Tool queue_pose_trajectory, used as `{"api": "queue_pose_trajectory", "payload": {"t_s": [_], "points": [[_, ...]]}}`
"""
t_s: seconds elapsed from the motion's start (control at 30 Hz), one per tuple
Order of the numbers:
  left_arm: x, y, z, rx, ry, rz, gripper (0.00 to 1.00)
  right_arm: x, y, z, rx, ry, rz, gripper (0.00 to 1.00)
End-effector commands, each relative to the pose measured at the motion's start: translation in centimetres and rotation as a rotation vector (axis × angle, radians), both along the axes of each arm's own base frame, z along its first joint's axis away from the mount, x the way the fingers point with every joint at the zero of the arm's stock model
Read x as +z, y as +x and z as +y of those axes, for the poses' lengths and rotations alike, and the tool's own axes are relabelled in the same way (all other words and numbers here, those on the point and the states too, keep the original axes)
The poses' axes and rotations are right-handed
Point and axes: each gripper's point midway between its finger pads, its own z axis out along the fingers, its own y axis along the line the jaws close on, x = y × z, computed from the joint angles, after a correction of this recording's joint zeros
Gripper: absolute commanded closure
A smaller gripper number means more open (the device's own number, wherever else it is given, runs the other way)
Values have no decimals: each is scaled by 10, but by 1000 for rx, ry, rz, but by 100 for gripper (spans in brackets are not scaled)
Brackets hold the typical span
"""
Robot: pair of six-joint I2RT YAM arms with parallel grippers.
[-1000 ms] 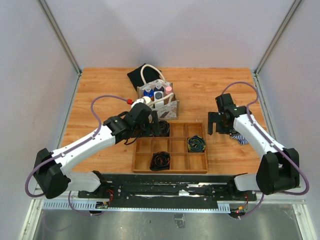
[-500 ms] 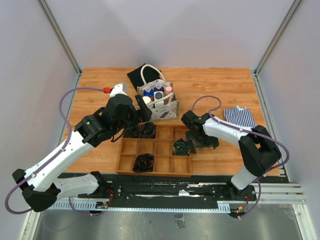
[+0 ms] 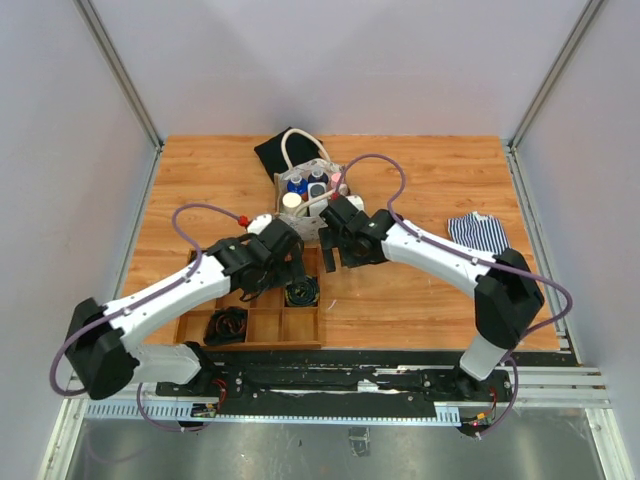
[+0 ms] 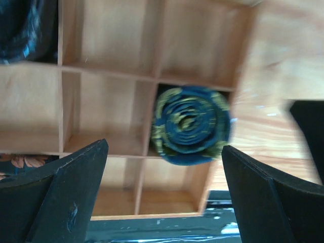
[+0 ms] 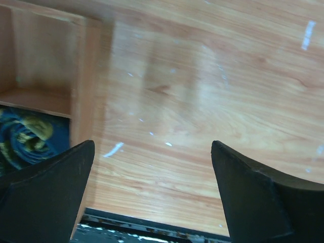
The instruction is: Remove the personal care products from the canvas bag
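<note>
Both pincers are spread wide, with nothing between the fingers. The left gripper (image 4: 162, 197) hangs over the divided wooden tray (image 3: 262, 325), above a compartment that contains a rolled blue and green band (image 4: 191, 125). The right gripper (image 5: 154, 196) hangs over the bare wooden table (image 5: 202, 101), just beside the tray's edge. The small boxy beige canvas bag (image 3: 308, 224) stands upright just behind both wrists. The small bottles (image 3: 296, 184) with blue, pink and cream caps are inside it.
</note>
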Motion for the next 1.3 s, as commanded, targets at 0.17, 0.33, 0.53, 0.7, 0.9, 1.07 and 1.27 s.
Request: {"api": "queue_pose_trajectory", "payload": {"t_s": [0.17,0.33,0.53,0.7,0.9,1.07,1.27], "points": [[-77,-32,23,138,99,263,0,50,-31,-84,-127,-45,-160,1],[-102,-27,52,249,77,334,0,88,-37,-119,-172,7,-318,2],[-125,-6,92,387,17,368,0,114,-43,-147,-211,60,-422,2],[-120,35,134,520,22,329,0,121,-49,-157,-216,73,-449,1],[-111,105,189,685,2,309,0,124,-56,-160,-207,90,-444,1],[-112,153,215,736,64,345,0,128,-63,-169,-207,77,-440,2],[-119,184,231,862,-39,337,0,127,-73,-183,-212,62,-442,1]]}}
